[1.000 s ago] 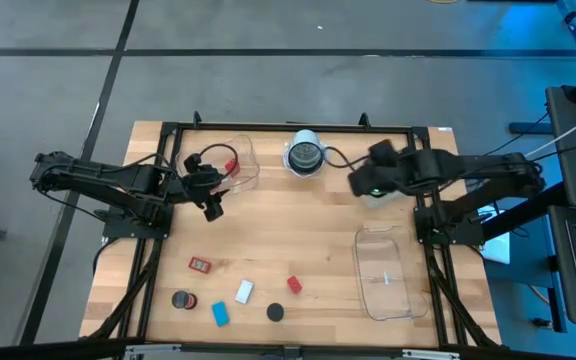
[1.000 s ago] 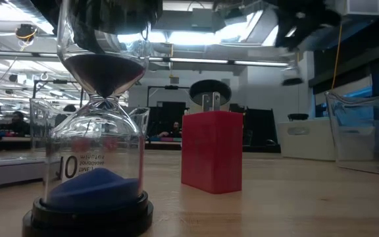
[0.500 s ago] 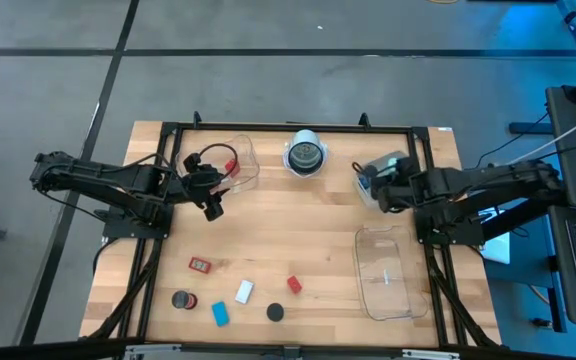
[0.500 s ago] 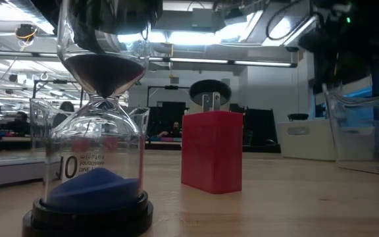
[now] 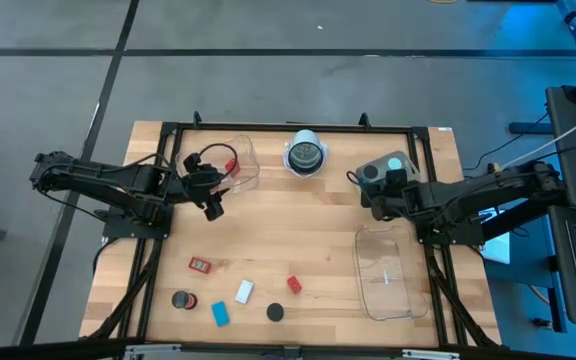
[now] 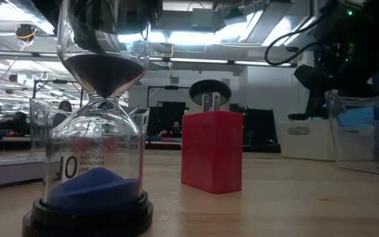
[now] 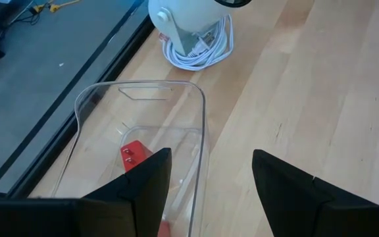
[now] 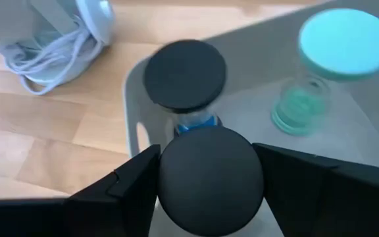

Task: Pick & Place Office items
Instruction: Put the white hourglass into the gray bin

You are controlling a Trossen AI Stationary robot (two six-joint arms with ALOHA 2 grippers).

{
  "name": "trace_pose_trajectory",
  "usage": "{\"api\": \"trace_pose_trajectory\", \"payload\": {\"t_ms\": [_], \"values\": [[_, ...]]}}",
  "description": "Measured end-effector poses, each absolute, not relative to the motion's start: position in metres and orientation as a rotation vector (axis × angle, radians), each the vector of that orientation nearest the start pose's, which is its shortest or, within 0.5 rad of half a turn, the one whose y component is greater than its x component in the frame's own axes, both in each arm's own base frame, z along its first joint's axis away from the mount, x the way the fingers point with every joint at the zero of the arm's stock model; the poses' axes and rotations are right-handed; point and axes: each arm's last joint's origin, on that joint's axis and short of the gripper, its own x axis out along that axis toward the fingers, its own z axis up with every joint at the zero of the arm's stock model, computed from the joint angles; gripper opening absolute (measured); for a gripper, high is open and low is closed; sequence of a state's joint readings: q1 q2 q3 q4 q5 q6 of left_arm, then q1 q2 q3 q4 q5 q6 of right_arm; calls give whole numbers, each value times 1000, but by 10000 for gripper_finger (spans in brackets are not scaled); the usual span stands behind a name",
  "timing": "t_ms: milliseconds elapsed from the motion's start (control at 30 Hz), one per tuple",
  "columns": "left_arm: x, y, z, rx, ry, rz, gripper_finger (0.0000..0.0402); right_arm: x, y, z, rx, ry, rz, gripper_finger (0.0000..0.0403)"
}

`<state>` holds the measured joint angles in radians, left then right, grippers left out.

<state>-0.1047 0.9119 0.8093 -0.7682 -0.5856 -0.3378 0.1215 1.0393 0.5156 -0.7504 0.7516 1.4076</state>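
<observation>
Wooden table (image 5: 298, 230), grey floor (image 5: 268, 90), office (image 6: 18, 99) beyond, clear tray (image 5: 383, 270)

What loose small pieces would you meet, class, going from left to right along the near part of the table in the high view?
Black disc → red-framed tag → blue block → white block → second black disc → red block.

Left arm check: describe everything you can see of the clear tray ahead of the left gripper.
The clear tray is see-through plastic, rectangular, with rounded corners and a thin rim. It sits flat on the wooden table close to its edge, near the white object with a coiled cable. A red piece with two metal prongs lies inside. The left gripper is open beside it; its fingers hide the tray's near end.
</observation>
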Motion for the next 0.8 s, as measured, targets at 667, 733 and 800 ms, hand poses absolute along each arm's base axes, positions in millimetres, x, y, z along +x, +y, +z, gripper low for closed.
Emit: {"api": "trace_pose_trajectory", "payload": {"t_ms": [667, 733, 800], "values": [[168, -1, 277, -22, 730, 592, 210, 160, -1, 174, 610, 538, -1134, 256], [168, -1, 277, -21, 730, 592, 210, 161, -1, 176, 590, 548, -1123, 265], [168, -1, 277, -21, 730, 592, 210, 163, 0, 181, 571, 555, -1107, 276]]}}
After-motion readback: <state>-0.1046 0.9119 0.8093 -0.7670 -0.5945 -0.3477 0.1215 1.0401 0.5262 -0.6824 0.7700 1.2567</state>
